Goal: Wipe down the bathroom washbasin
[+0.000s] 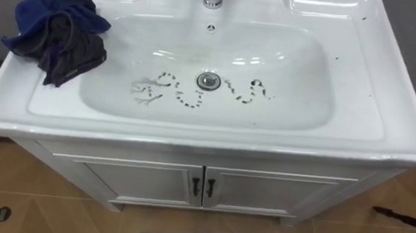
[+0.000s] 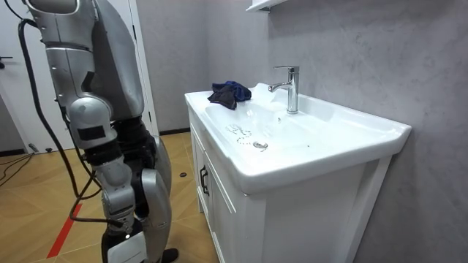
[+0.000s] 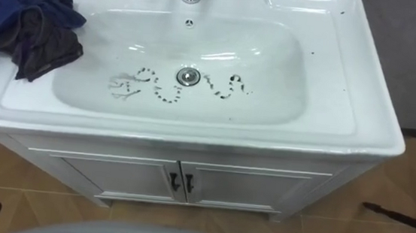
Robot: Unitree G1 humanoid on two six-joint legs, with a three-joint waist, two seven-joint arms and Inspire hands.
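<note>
Left eye view: the white basin (image 1: 311, 103) has dark scribbled marks (image 1: 183, 97) on both sides of its drain (image 1: 208, 80). A bunched blue and grey cloth (image 1: 60, 36) sits on the counter's left rim.

Room view: I stand facing the basin. I cannot tell how either hand is set.

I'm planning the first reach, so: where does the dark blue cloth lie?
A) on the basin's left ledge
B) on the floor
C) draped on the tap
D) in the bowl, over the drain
A: the cloth lies bunched on the left ledge of the basin, clear of the drain.
</note>
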